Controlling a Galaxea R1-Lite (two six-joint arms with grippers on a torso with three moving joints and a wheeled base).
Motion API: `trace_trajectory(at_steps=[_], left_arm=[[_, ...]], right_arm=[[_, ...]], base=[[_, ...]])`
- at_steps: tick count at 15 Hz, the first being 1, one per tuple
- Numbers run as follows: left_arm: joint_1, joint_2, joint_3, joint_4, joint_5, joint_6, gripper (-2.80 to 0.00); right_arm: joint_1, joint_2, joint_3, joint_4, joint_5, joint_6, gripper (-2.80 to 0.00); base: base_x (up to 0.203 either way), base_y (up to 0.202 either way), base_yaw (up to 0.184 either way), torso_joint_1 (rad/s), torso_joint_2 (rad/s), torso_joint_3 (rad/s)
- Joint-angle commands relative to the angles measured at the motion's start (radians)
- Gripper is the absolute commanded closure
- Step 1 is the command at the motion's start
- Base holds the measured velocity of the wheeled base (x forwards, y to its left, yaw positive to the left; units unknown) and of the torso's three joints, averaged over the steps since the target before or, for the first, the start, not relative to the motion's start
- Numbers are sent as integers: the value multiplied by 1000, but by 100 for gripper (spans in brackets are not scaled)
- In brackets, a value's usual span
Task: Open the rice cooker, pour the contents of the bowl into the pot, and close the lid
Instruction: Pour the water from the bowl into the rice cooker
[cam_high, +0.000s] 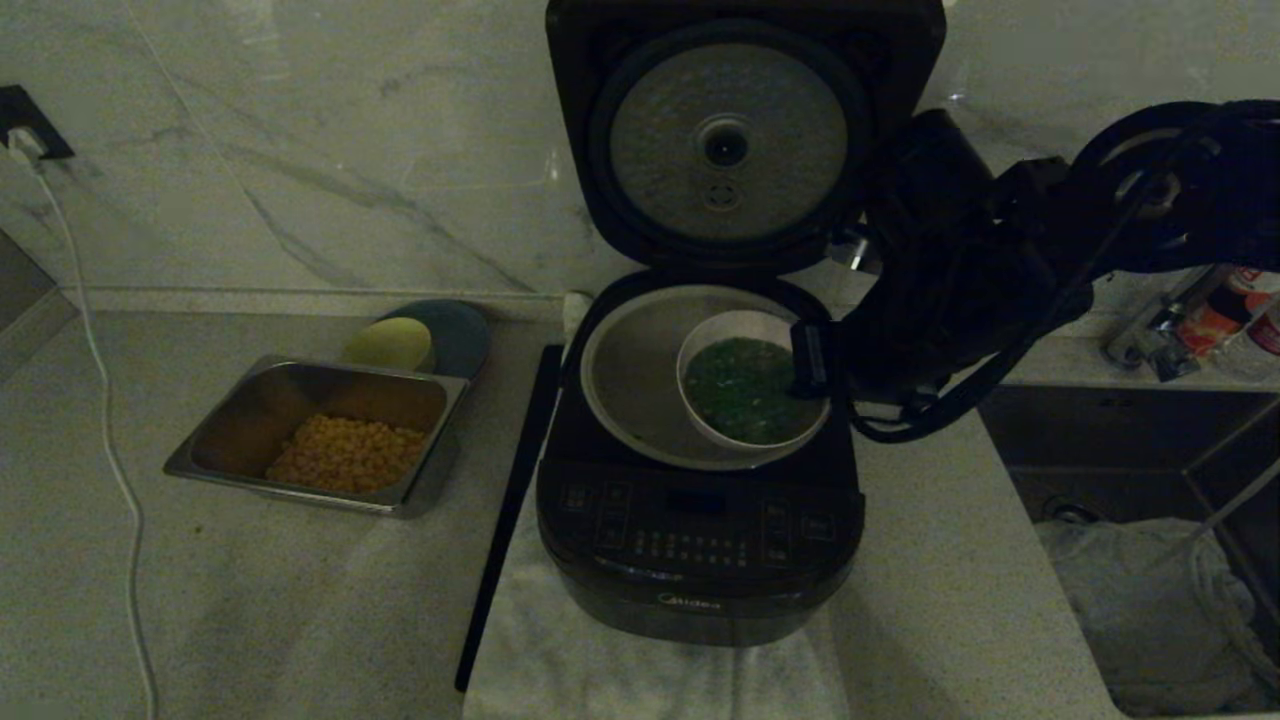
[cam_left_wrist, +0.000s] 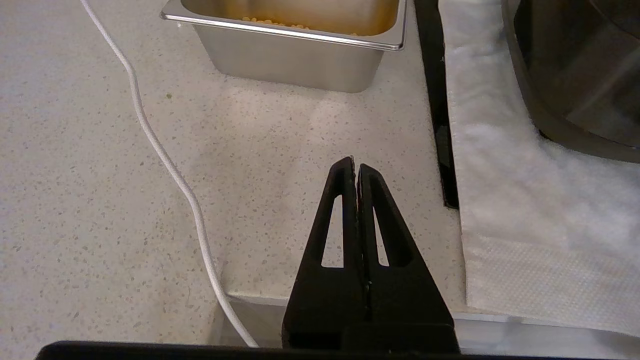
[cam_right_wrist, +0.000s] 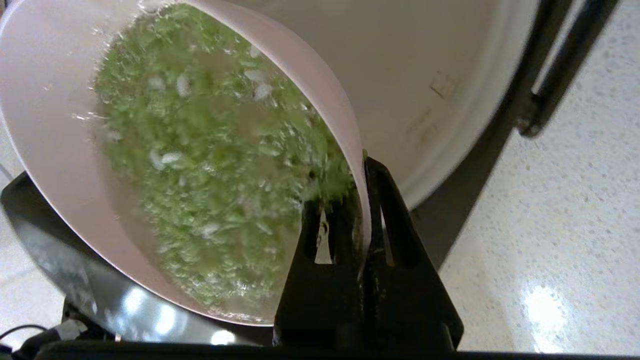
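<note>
The black rice cooker (cam_high: 700, 540) stands open, its lid (cam_high: 735, 140) upright with the silver inner plate facing me. The light-grey pot (cam_high: 630, 380) sits inside. Over the pot's right half hangs the small pale bowl (cam_high: 752, 385) (cam_right_wrist: 55, 165), full of chopped green herbs (cam_high: 750, 388) (cam_right_wrist: 210, 165) in liquid. My right gripper (cam_high: 808, 358) (cam_right_wrist: 361, 170) is shut on the bowl's right rim, one finger inside, one outside. The left gripper (cam_left_wrist: 354, 167) is shut and empty above the counter, left of the cooker; it does not show in the head view.
A steel tray (cam_high: 200, 450) (cam_left_wrist: 290, 55) with yellow kernels sits left of the cooker, a yellow-green bowl (cam_high: 390, 345) behind it. A white cable (cam_high: 105, 420) (cam_left_wrist: 165, 160) runs down the counter. A white cloth (cam_left_wrist: 525, 200) lies under the cooker. A sink (cam_high: 1150, 480) lies at the right.
</note>
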Motion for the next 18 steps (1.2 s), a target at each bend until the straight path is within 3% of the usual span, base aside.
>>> trace_trajectory(at_steps=[1, 13, 18], left_arm=[[0, 0, 0, 0, 0, 0, 0], [0, 0, 0, 0, 0, 0, 0], [0, 0, 0, 0, 0, 0, 0]], right_arm=[[13, 18, -1, -1, -11, 2, 0], [39, 71, -4, -89, -19, 4, 0], [49, 80, -1, -195, -189, -11, 0]], base=[[0, 0, 0, 0, 0, 0], [0, 0, 0, 0, 0, 0], [0, 0, 0, 0, 0, 0]])
